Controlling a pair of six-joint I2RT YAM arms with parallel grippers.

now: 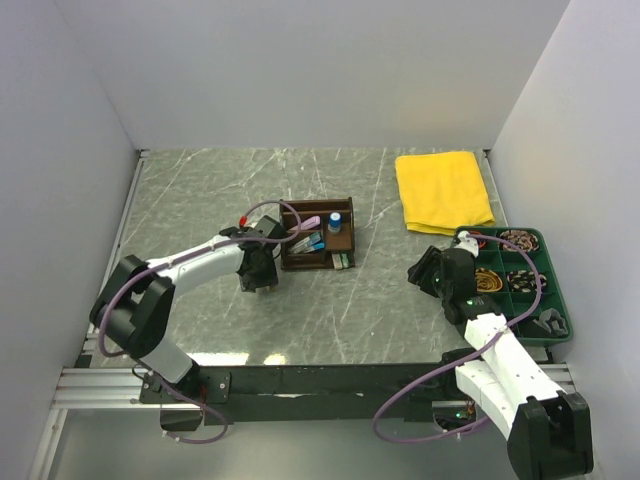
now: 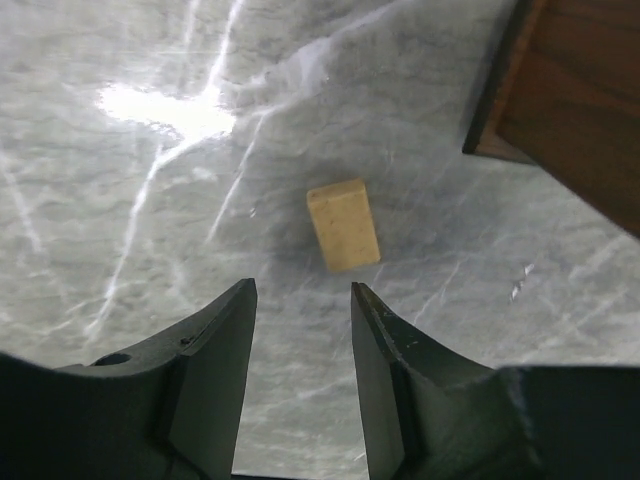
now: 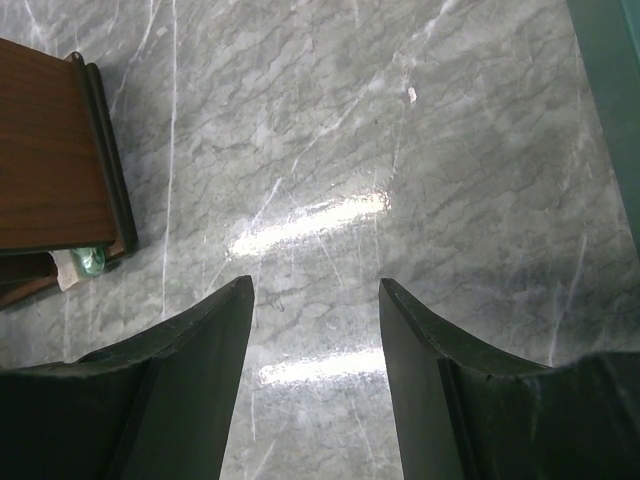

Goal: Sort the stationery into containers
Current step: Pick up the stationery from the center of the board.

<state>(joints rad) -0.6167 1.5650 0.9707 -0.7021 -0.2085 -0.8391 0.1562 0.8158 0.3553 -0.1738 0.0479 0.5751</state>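
A tan eraser (image 2: 343, 224) lies flat on the marble table just ahead of my left gripper (image 2: 300, 288), which is open and empty above it. In the top view the left gripper (image 1: 258, 274) hangs just left of the dark brown wooden organiser (image 1: 341, 204) and hides the eraser. The organiser holds pens, a purple marker (image 1: 305, 222) and a blue-capped bottle (image 1: 335, 220). Its corner shows in the left wrist view (image 2: 570, 110). My right gripper (image 3: 315, 282) is open and empty over bare table, left of the dark green tray (image 1: 555, 290).
A folded yellow cloth (image 1: 443, 190) lies at the back right. The green tray holds coiled bands (image 1: 518, 240). In the right wrist view the organiser's side (image 3: 50, 150) is at the left with a small pale green item (image 3: 88, 260) at its foot, and the tray's edge (image 3: 618, 100) at the right.
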